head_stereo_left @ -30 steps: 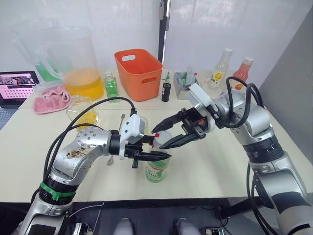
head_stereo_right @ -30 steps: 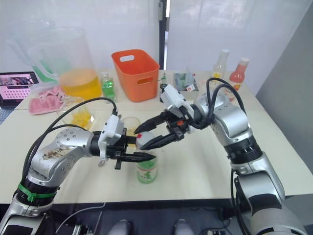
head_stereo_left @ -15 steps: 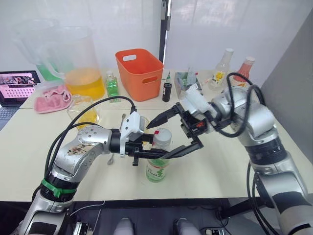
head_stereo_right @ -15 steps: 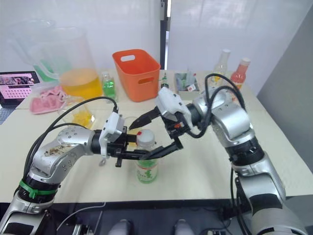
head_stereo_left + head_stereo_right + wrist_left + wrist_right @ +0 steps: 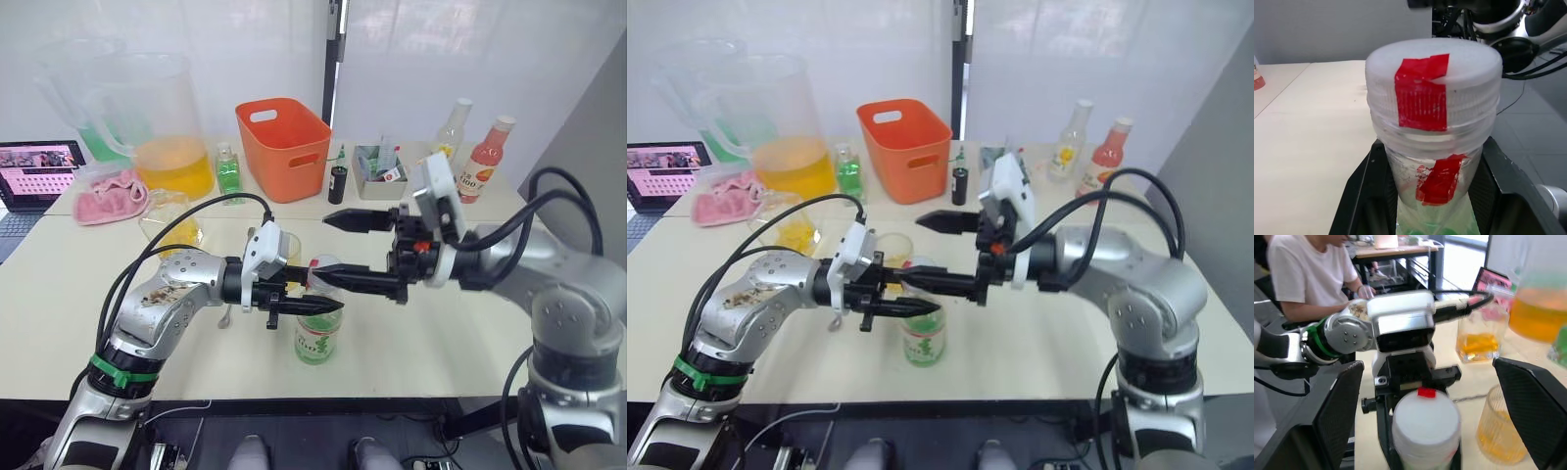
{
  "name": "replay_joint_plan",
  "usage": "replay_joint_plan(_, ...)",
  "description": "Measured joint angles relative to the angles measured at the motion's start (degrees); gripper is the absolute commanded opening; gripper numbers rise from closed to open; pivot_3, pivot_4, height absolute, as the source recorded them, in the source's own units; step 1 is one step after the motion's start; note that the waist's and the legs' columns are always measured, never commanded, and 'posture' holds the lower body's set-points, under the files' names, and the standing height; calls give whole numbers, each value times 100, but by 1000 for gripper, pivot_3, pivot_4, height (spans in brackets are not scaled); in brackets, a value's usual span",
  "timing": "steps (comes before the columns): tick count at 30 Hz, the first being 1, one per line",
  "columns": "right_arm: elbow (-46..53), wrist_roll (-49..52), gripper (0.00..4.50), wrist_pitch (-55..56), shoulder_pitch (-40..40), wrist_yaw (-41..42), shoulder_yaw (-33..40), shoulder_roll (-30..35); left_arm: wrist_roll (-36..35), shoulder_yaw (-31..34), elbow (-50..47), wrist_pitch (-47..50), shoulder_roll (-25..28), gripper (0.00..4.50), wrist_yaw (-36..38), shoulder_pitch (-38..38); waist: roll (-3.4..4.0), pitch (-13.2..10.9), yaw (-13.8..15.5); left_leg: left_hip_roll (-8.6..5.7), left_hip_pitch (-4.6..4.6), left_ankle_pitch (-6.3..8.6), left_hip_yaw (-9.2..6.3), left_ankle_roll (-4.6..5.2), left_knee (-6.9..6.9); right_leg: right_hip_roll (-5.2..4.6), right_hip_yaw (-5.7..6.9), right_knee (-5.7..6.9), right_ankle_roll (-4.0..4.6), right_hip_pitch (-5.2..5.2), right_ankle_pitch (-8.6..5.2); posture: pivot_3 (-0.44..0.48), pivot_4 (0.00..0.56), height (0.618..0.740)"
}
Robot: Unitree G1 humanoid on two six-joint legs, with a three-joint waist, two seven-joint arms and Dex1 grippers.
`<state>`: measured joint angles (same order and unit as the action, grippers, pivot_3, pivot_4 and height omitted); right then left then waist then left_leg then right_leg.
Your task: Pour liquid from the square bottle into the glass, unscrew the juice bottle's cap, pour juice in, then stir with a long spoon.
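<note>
The juice bottle (image 5: 316, 338) stands upright near the table's front edge, its green label facing me. My left gripper (image 5: 315, 297) is shut on its neck just under the white cap (image 5: 1434, 83), which carries red tape. My right gripper (image 5: 323, 252) is open wide. One finger is toward the table's back and the other toward its front, both a little higher than the cap, and neither touches it. The glass (image 5: 892, 245), part full of yellow-orange liquid, stands just behind the left gripper. The square bottle (image 5: 171, 220) sits further back left. The long spoon (image 5: 222, 315) lies on the table, partly hidden by my left arm.
An orange basket (image 5: 284, 147), a big pitcher (image 5: 167, 127), a small green bottle (image 5: 227, 171), a pink cloth (image 5: 108, 201) and a laptop (image 5: 34, 171) line the back. A pink-labelled bottle (image 5: 480, 176) stands back right. A seated person (image 5: 1317, 269) is beyond the table's front.
My right gripper has drawn back from the cap, turned at the wrist and opened wider. The left gripper keeps its hold on the bottle's neck.
</note>
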<state>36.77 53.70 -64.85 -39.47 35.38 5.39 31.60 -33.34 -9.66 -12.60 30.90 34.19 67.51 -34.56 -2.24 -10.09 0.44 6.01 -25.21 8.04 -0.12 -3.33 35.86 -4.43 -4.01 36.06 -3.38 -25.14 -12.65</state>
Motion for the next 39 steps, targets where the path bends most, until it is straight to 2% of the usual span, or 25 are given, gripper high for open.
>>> replay_joint_plan(5, 454, 541, 4472, -485, 113, -1131, 140, -4, 19, -53, 164, -82, -24, 1401, 157, -99, 0, 0, 11, 0, 0, 0, 0, 0, -1, 0, 0, -3, 1, 1, 0, 0, 150, 703)
replay_joint_plan(9, 558, 632, 4472, -643, 240, -1622, 205, 160, 45, -87, 234, -100, -56, 1401, 229, -126, 0, 0, 10, 0, 0, 0, 0, 1, -2, -1, 0, -5, 1, 1, 0, 0, 150, 703)
replay_joint_plan(11, 587, 733, 4472, -646, 266, -1749, 203, 197, 64, -111, 238, -101, -73, 1401, 242, -141, 1, 1, 11, 1, 0, 0, 0, 1, -3, 0, 0, -5, 1, 2, 0, 0, 150, 703)
replay_joint_plan(15, 650, 931, 3397, -642, 268, -1920, 179, 221, 85, -113, 248, -100, -92, 1401, 251, -150, 1, 1, 14, 1, -1, 0, 0, 2, -2, -1, 0, -7, 1, 3, 0, 0, 150, 703)
replay_joint_plan(30, 576, 1218, 3397, -421, 247, -2093, -34, 370, 97, -110, 250, -100, -92, 1401, 277, -158, 1, 1, 11, 1, -2, 0, -1, 2, -3, -1, 0, -11, 1, 2, 0, 0, 150, 703)
replay_joint_plan(36, 528, 1265, 1697, -334, 199, -2077, -163, 385, 106, -89, 242, -94, -87, 1401, 271, -146, 1, 1, 8, 1, -2, 0, -1, 2, -3, -1, 0, -11, 1, 1, 0, 0, 150, 703)
replay_joint_plan(39, 473, 1274, 1688, -275, 195, -2077, -207, 384, 107, -66, 238, -83, -87, 1401, 266, -133, 1, 1, 5, 1, -2, 0, -1, 2, -3, -1, 0, -12, 1, 1, 0, 0, 150, 703)
